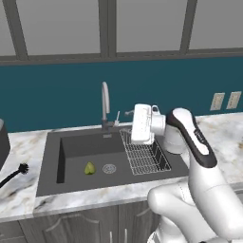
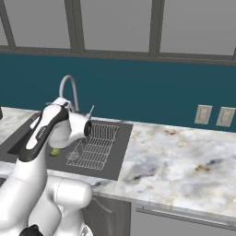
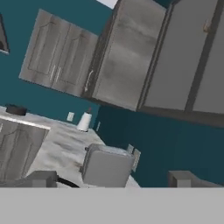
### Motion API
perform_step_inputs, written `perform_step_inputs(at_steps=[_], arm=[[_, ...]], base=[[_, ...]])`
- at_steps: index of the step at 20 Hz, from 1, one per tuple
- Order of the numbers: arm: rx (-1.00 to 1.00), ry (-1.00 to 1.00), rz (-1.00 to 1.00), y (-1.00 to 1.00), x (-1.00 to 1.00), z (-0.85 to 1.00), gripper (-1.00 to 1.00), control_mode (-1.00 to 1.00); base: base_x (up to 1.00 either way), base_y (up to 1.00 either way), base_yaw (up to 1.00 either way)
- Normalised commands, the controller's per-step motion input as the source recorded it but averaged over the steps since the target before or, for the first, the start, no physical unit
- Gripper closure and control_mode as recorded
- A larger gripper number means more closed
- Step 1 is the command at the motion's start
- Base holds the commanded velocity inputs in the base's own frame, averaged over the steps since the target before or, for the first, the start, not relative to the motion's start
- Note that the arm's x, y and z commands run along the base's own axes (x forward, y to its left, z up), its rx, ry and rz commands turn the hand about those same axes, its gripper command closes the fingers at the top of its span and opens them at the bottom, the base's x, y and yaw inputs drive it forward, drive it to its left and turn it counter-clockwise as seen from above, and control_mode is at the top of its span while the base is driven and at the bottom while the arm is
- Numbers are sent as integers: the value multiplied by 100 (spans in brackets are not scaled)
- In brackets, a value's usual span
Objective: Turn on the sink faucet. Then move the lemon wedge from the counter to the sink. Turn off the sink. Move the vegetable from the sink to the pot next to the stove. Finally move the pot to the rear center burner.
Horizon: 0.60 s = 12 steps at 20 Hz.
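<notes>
The small yellow-green lemon wedge lies in the dark grey rectangular sink, at nine o'clock of its round drain; in the right base view the arm half hides it. The pincer stands wide, holding nothing, beside the slim grey gooseneck faucet.

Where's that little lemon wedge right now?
The lemon wedge lies on the floor of the sink, in the left base view just left of the round drain.

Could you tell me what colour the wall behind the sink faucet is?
Dark teal; the wall shows best in the left base view.
</notes>
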Motion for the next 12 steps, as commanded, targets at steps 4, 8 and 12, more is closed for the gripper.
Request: perform_step_inputs(at_steps=[4,8,12], arm=[[-5,38,-2,32,-10,7,-100,-100],[-5,42,-7,31,0,2,-100,-100],[-2,39,-25,15,0,-12,-100,-100]], base=[[0,0,0],[0,0,0],[0,0,0]])
